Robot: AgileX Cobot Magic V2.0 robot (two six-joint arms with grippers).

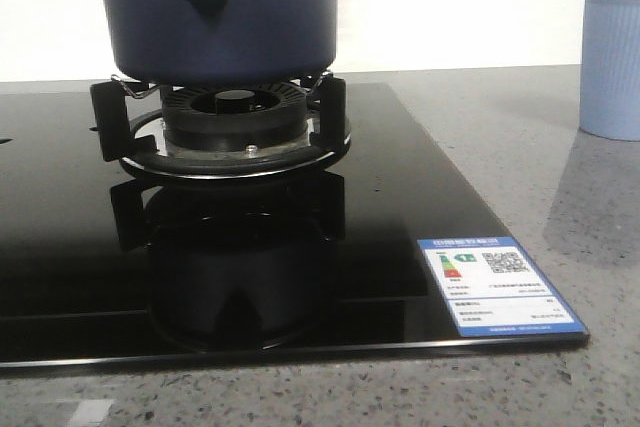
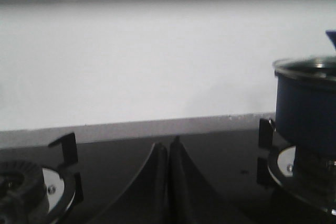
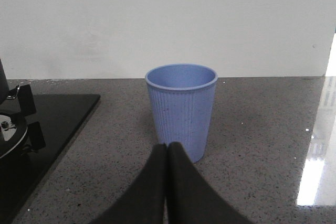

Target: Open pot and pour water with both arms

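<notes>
- The dark navy pot (image 1: 220, 12) sits on the burner grate (image 1: 225, 132) of a black glass cooktop (image 1: 400, 217), its handle lug facing the front camera; a glass lid (image 2: 307, 66) covers it.
- The left gripper (image 2: 169, 148) hovers over the cooktop beside the pot, fingers pressed together, holding nothing.
- The right gripper (image 3: 167, 150) is likewise closed and empty, pointing at a pale blue ribbed cup (image 3: 181, 108) on the grey countertop (image 3: 262, 129).
</notes>
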